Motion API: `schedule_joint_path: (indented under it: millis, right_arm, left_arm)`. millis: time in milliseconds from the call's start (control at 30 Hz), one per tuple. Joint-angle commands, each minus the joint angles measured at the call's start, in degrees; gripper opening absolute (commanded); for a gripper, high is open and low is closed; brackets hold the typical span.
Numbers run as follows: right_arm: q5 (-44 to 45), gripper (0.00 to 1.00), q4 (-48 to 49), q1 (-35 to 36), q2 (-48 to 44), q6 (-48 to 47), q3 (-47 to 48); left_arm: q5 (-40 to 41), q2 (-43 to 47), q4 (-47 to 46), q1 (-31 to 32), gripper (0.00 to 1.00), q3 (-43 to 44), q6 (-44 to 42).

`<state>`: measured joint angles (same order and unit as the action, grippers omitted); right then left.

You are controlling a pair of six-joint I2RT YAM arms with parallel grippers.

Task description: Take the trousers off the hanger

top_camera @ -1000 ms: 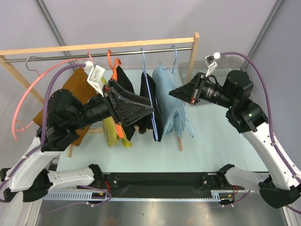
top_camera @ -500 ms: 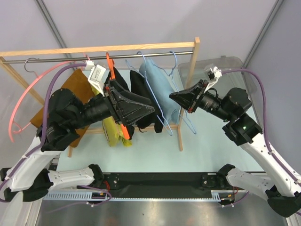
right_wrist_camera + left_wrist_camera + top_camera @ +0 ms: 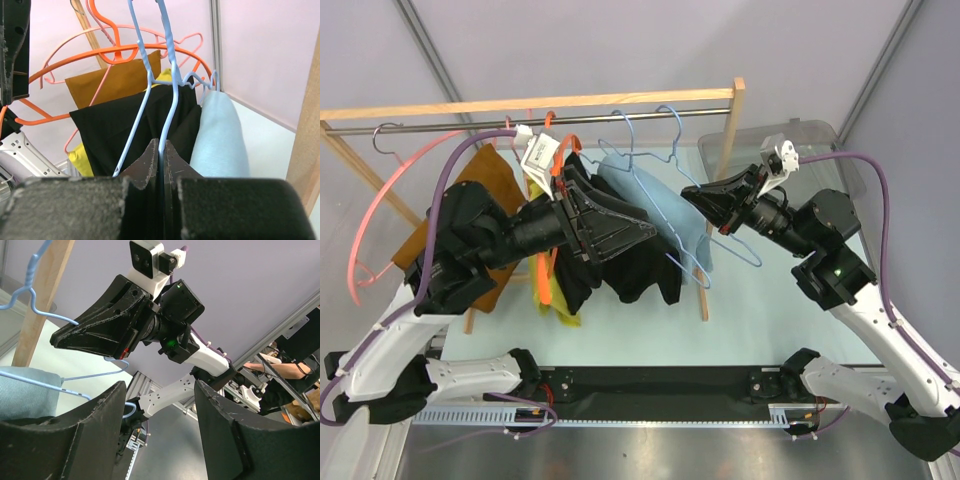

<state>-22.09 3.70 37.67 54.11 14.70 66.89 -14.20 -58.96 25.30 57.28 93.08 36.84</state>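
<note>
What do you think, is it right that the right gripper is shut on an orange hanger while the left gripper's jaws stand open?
Not quite. The right gripper is shut on a light blue wire hanger, not an orange one. The right wrist view shows the blue wire pinched between its fingers. The rest holds: the left gripper does stand with its jaws open.

The rack stands across the far part of the desk, with its rail running left to right. Below the rail hang, from left to right: leftmost garment, second garment, middle trousers, right-hand trousers. The left gripper lies in front of the middle trousers. The right gripper sits right of the row, jaws on the wire hanger just beside the right-hand trousers. A bin stands behind the right gripper.
</note>
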Motion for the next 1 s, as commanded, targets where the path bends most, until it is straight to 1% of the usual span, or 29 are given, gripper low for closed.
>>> schedule_joint_path:
  millis: [0,233,367,533,700,833,967]
  right_arm:
    - [-0.86,0.0,18.43,1.0,-2.16,-0.91,4.74]
    - [1.79,0.0,24.76,1.35,-1.64,2.53,4.74]
    - [1.17,0.0,24.6,1.79,-2.69,2.62,4.56]
    - [1.78,0.0,25.74,2.41,-5.85,2.53,2.01]
    - [2.75,0.0,23.81,2.93,-7.08,3.14,2.37]
    - [6.61,0.0,19.77,4.69,-10.68,3.93,1.14]
    - [8.46,0.0,16.87,4.96,-13.93,4.99,-0.1]
  left_arm:
    - [-0.92,-0.28,-0.25,0.38,0.62,2.28,-0.81]
    - [-0.92,-0.02,-0.16,0.38,0.62,2.2,-0.63]
    - [-1.01,-0.02,-0.16,0.38,0.62,2.11,-0.54]
    - [-1.36,-0.63,-0.43,0.38,0.62,2.11,-0.28]
    - [-2.24,-1.77,-1.48,0.38,0.61,2.72,1.74]
    - [-1.98,-3.26,-2.53,0.38,0.61,4.04,4.02]
    - [-1.8,-6.51,-6.74,0.82,0.58,4.39,9.38]
